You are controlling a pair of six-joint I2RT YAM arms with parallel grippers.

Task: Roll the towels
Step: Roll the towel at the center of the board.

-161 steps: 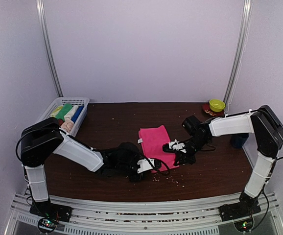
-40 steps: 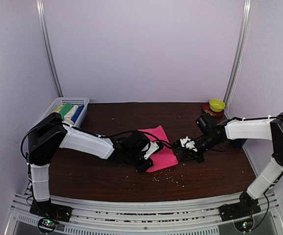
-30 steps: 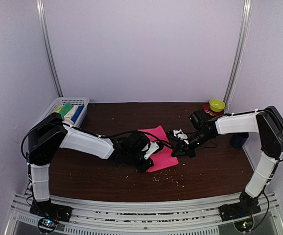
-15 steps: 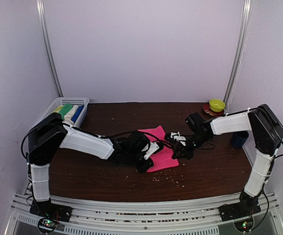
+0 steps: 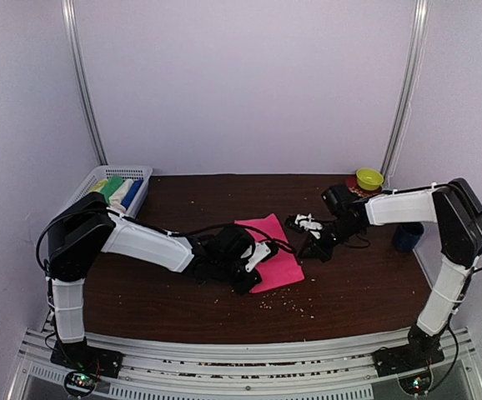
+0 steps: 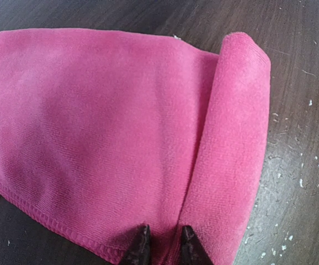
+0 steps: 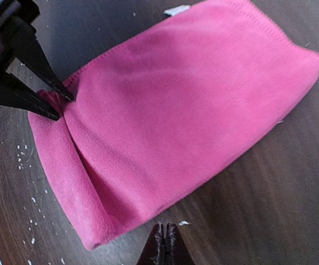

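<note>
Dark counter [image 5: 141, 292] flecked with pale crumbs, pale walls around. Left claw [image 6: 162, 249] lies low, clamped on the edge of the partly rolled pink towel [image 6: 93, 121] at centre. Right claw [image 7: 164, 243], tips together and seemingly empty, hovers beside it. Far left, a white basket [image 5: 141, 172] holds rolled towels [image 5: 114, 190]
</note>
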